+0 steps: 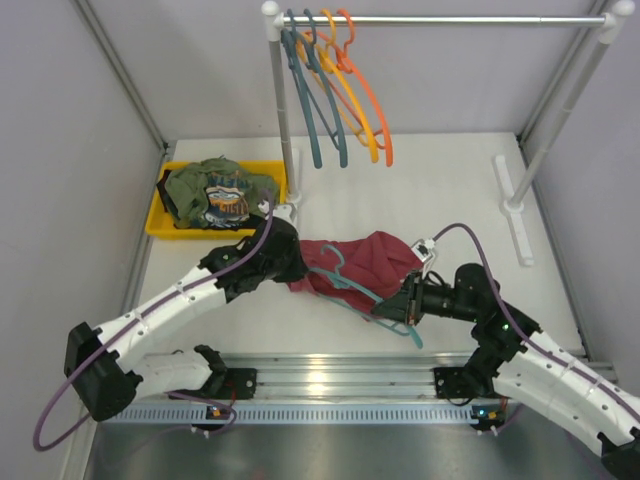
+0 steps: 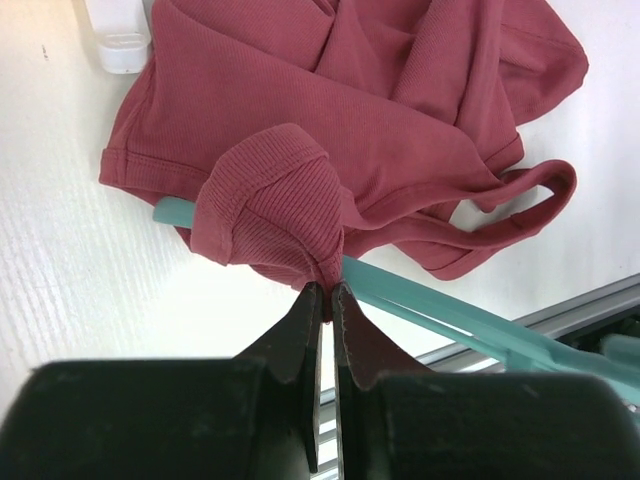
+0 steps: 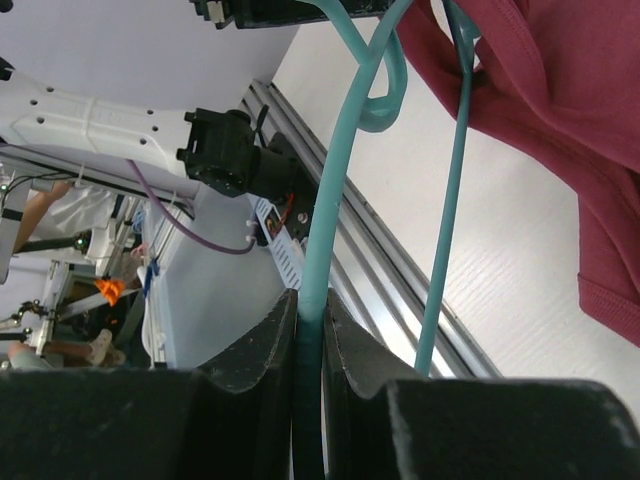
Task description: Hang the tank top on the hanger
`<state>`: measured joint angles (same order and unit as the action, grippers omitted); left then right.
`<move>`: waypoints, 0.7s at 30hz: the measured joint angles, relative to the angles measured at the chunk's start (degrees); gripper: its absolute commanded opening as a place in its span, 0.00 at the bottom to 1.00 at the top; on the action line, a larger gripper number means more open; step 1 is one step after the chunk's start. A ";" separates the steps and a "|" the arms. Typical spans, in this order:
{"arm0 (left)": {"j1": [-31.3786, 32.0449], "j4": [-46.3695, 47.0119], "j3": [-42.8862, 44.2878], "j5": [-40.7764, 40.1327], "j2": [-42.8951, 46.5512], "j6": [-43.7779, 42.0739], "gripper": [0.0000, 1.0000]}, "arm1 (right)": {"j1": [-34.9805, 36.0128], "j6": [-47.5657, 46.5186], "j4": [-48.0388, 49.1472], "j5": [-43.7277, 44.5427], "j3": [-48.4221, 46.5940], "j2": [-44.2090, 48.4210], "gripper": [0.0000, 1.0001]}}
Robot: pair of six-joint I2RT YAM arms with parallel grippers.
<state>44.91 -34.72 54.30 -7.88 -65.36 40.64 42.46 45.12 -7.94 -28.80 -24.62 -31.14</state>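
The maroon tank top [image 1: 365, 258] lies bunched on the white table with the light teal hanger [image 1: 352, 287] lying across it, hook toward the left. My left gripper [image 1: 290, 268] is shut on a fold of the tank top [image 2: 285, 215] at its left edge, and the hanger's arm [image 2: 440, 305] runs just beyond the fingertips. My right gripper [image 1: 398, 307] is shut on the hanger's arm [image 3: 335, 215] near its right end. The tank top [image 3: 540, 80] shows at the upper right of the right wrist view.
A yellow bin [image 1: 160, 213] holding an olive-green printed garment [image 1: 215, 192] stands at the back left. A white rack [image 1: 277, 110] at the back carries slate-blue, yellow and orange hangers [image 1: 340, 95]. A metal rail [image 1: 330, 375] runs along the near edge.
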 measured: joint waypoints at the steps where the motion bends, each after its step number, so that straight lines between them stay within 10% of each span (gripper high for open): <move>1: 0.04 0.00 0.00 0.26 0.00 0.00 0.00 | 0.00 0.04 2.12 -0.02 1.01 -0.55 0.00; 21: 0.26 0.87 -0.94 2.12 2.14 0.11 0.08 | 3.21 1.01 34.49 3.21 11.10 -16.79 0.00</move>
<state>45.17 -33.85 53.36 -5.76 -63.22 40.75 45.67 46.13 26.55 -25.58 -13.52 -47.92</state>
